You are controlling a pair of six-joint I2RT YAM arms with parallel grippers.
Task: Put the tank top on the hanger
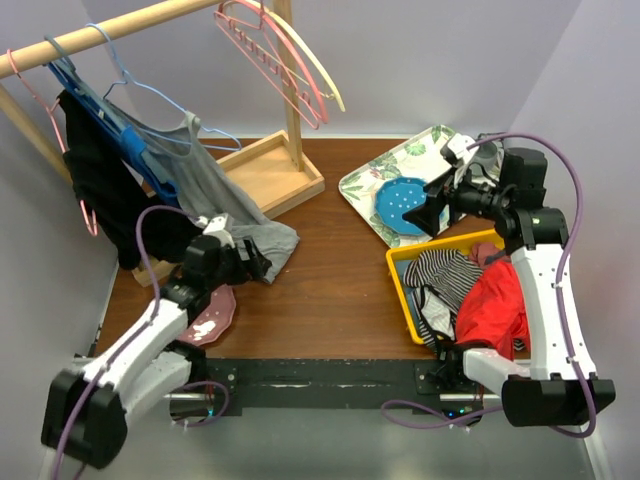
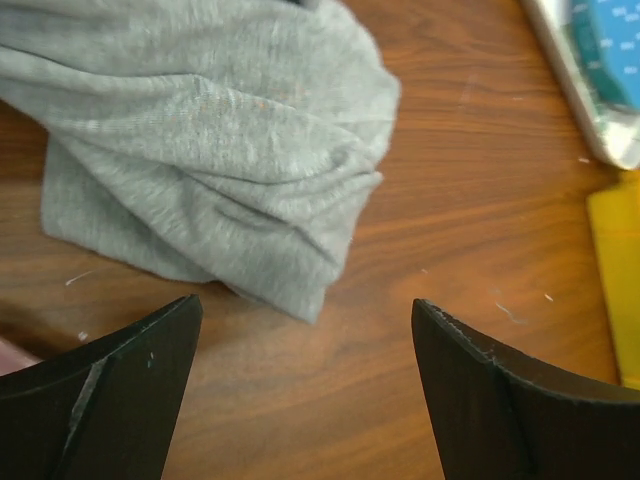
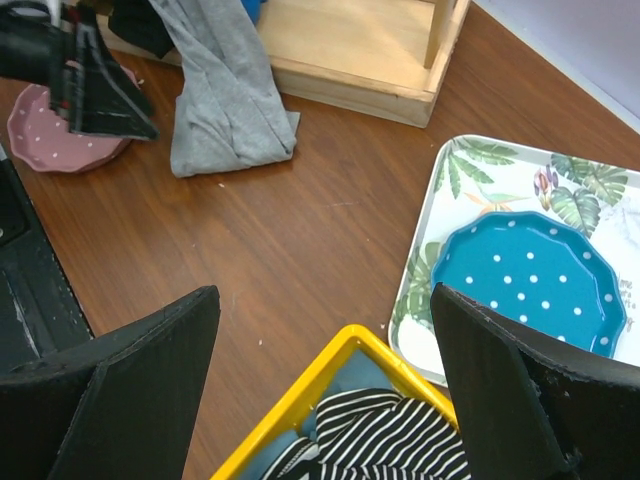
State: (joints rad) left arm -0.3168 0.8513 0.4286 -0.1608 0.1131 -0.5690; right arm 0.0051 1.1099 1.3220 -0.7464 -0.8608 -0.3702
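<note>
Tank top (image 1: 215, 195) hangs from up by hanger (image 1: 122, 72) on wooden rail (image 1: 90, 35); whether the straps sit on the hanger cannot be told; hem bunched on table (image 1: 330, 290); left gripper (image 2: 305, 302) just beside hem, jaws apart, empty; right gripper (image 3: 325, 290) jaws apart, empty, over yellow bin (image 1: 395, 285) corner beside leaf-print tray (image 1: 365, 185).

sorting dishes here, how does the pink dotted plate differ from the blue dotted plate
The pink plate is dusty pink, the blue plate bright blue. The pink plate sits on the bare wooden table, the blue plate on the leaf-print tray. Both have white dots.
</note>
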